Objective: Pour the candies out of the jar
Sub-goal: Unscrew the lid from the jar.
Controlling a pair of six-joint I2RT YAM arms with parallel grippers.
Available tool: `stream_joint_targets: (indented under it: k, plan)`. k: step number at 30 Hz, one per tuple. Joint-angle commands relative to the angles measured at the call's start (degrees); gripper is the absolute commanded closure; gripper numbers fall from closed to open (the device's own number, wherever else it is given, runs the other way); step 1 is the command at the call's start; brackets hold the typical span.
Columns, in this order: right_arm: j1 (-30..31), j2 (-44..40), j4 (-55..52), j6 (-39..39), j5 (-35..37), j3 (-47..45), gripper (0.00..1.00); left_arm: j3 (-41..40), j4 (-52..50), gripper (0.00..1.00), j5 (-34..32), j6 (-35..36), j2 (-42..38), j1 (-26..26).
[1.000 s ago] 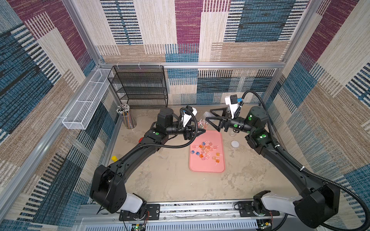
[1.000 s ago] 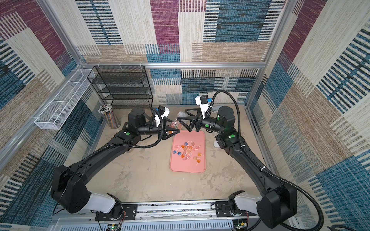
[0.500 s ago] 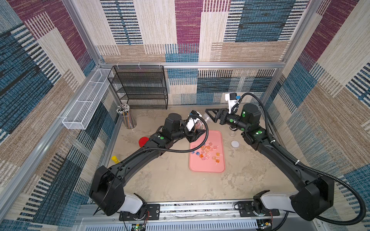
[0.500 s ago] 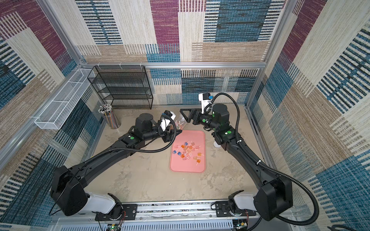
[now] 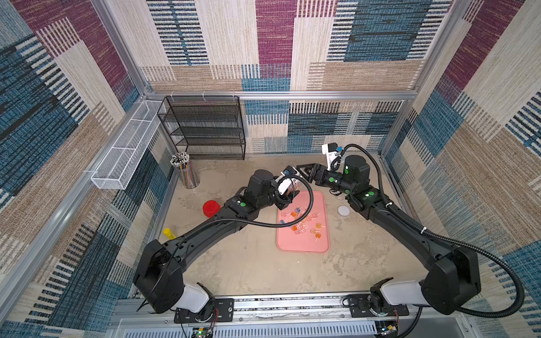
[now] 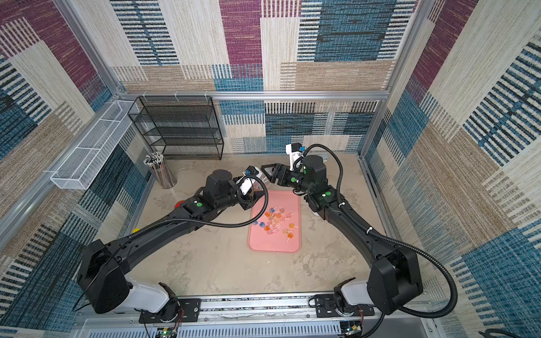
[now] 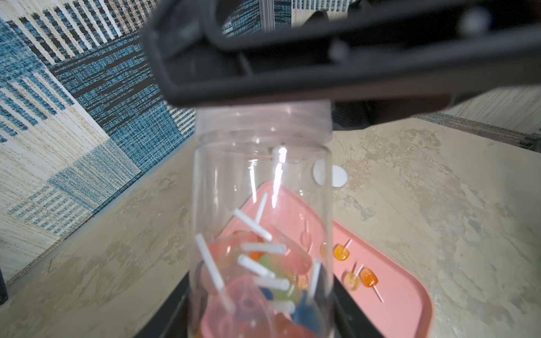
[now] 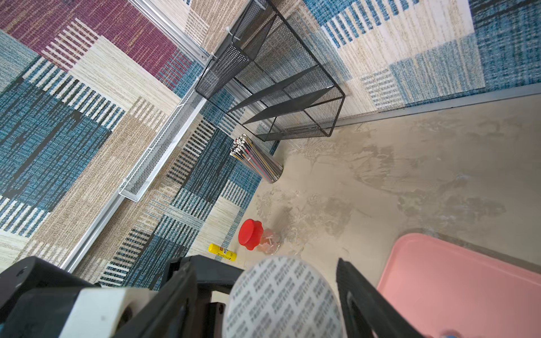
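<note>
At the pink tray's [image 5: 304, 245] far end, left gripper [image 5: 288, 191] pinches the jar [image 7: 260, 175]; right gripper [image 5: 306, 171], spread, flanks its sealed mouth, seemingly to unseal before pouring.

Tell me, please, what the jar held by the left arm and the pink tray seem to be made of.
The jar looks like clear glossy plastic: the candies and tray show through it, with bright glints and moulded neck threads. The tray seems opaque pink plastic: smooth, low-gloss, rounded rim.

beige tabletop [image 5: 248, 263] bears pink tray [image 5: 301, 245], red-lidded jar [image 5: 211, 208], white disc [image 5: 343, 210] — pencil cup [image 5: 187, 175], mesh rack [image 5: 205, 128].
</note>
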Motion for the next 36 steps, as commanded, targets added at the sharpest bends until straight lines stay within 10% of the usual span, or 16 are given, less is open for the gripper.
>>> stream_joint_targets:
  k: [1,17,27,36]
  plan:
    - [0.1,0.0,3.0,1.0,-1.0,-0.3,0.31,0.4,1.7,1.0,-1.7,1.7,0.1,-0.2]
    - [0.1,-1.4,5.6,-0.5,-2.4,-1.8,0.55,0.3,3.1,1.0,1.1,-0.7,-0.1,0.3]
    - [-0.3,-7.5,12.5,-14.5,-14.7,-3.2,0.63,2.1,8.0,1.0,44.0,-13.1,0.8,10.7]
    - [-0.4,-10.2,13.8,-18.5,-19.9,-5.7,0.65,3.5,9.6,1.0,52.2,-16.3,2.4,10.9]
